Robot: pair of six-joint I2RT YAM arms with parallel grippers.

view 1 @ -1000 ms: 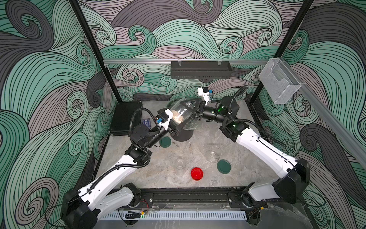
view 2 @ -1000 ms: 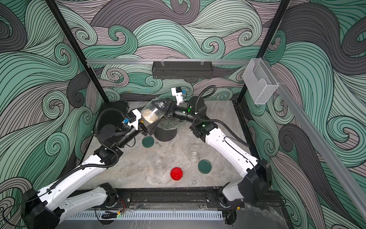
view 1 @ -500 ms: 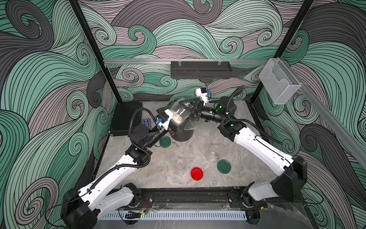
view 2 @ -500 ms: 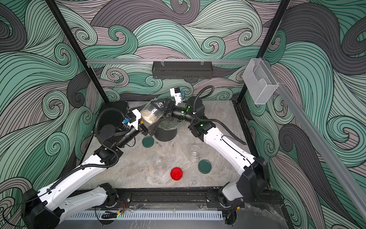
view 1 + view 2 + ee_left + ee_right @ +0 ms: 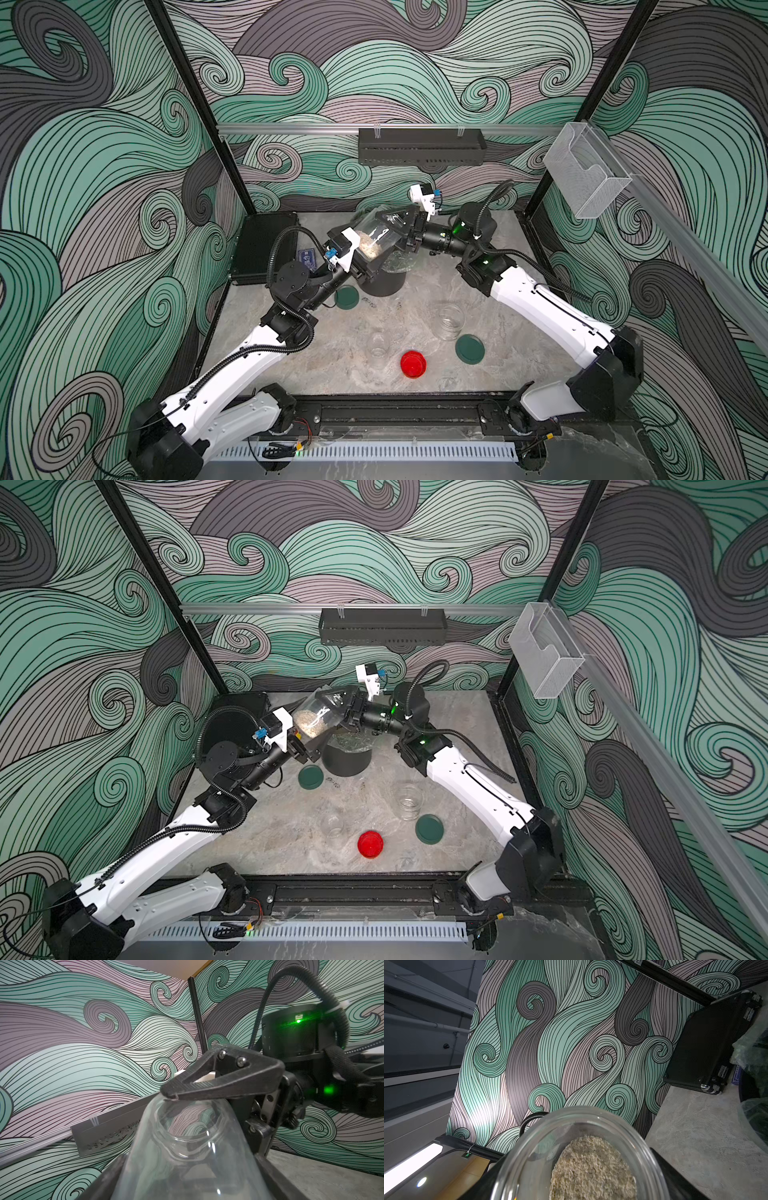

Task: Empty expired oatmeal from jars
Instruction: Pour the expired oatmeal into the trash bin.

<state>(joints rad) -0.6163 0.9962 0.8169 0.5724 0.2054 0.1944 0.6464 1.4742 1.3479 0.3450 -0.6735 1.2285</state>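
Small shift, shared grip

Right gripper had nudged the jar slightly toward the left gripper. Both claws clamped it, tilted over the bin. Oatmeal sat at its lower end. Uneven release could drop the glass.

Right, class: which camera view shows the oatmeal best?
The right wrist view: the oatmeal fills the lower frame, flakes distinct inside the jar. Both top views show only a small tan patch. The left wrist view shows clear glass, no oatmeal.
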